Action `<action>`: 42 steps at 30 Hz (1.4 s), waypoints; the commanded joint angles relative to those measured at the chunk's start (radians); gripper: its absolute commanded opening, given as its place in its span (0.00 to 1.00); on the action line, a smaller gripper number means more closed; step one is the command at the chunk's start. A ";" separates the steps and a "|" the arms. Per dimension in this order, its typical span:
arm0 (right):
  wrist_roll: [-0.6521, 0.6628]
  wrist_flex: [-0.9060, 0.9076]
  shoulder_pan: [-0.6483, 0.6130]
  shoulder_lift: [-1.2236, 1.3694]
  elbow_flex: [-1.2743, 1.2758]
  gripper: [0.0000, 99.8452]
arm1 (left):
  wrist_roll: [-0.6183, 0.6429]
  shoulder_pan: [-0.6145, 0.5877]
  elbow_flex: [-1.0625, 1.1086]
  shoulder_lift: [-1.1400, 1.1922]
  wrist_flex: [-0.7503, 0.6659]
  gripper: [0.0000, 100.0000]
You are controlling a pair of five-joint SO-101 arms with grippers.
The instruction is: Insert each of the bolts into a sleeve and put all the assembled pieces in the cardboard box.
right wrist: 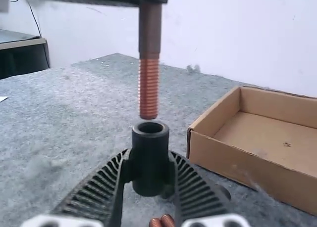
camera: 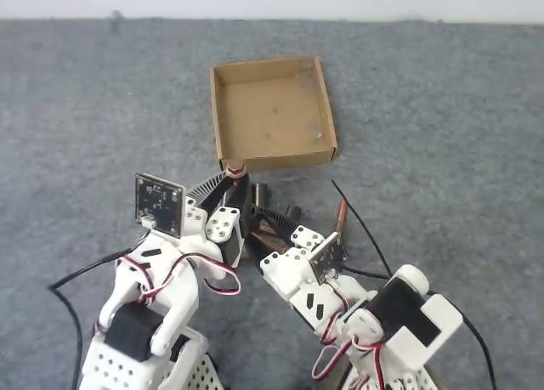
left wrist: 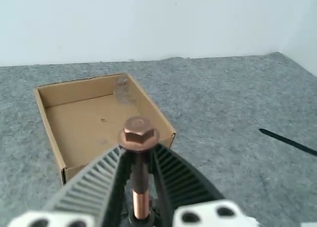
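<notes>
The right gripper (right wrist: 150, 163) has its fingers closed against the sides of a dark sleeve (right wrist: 150, 140). The sleeve stands upright, long axis vertical, open bore up. Two loose bolts (right wrist: 161, 221) lie on the table (camera: 442, 110) just below this gripper; only their ends show.

Straight above the sleeve hangs a copper bolt (right wrist: 148, 83), also vertical, threaded tip down. The tip is just over the bore's mouth with a small gap between them — not yet in. The left gripper (left wrist: 140, 160) holds this bolt by the smooth shank just under the hex head, fingers shut tight on it, head up.

With one more beside the right gripper, that makes four bolts, one held and three loose. There is one held sleeve plus what look like two more sleeves (camera: 293, 211), dark and hard to make out, on the table just beside the grippers.

The right wrist view shows the gap between tip and bore, which the high view hides under the fingers. The left wrist view shows the hex head from above.

Beyond both grippers, near them, sits the single box (camera: 272, 110), open side up. A thin black cable (left wrist: 287, 140) lies on the table off to one side.
</notes>
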 commanded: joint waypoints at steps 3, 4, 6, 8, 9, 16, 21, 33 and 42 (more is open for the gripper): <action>0.021 -0.033 0.019 -0.005 -0.017 0.01 | 0.015 0.006 -0.008 0.002 0.003 0.01; 0.021 -0.033 0.019 -0.005 -0.017 0.01 | 0.015 0.006 -0.008 0.002 0.005 0.01; 0.021 -0.031 0.019 -0.005 -0.017 0.01 | 0.015 0.011 -0.008 0.002 0.005 0.01; 0.023 -0.031 0.019 -0.005 -0.017 0.01 | 0.015 0.038 -0.001 0.002 0.014 0.01; 0.023 -0.031 0.019 -0.005 -0.017 0.01 | 0.015 0.060 0.002 0.002 0.029 0.01; 0.023 -0.035 0.019 -0.005 -0.014 0.01 | 0.012 0.064 0.004 0.002 0.046 0.01; 0.023 -0.030 0.019 -0.005 -0.014 0.01 | 0.012 0.035 0.001 0.000 0.040 0.01; 0.023 -0.030 0.019 -0.005 -0.014 0.01 | 0.015 0.035 0.007 0.000 -0.068 0.01; 0.023 -0.030 0.019 -0.005 -0.014 0.01 | 0.015 -0.044 0.107 0.000 -0.221 0.01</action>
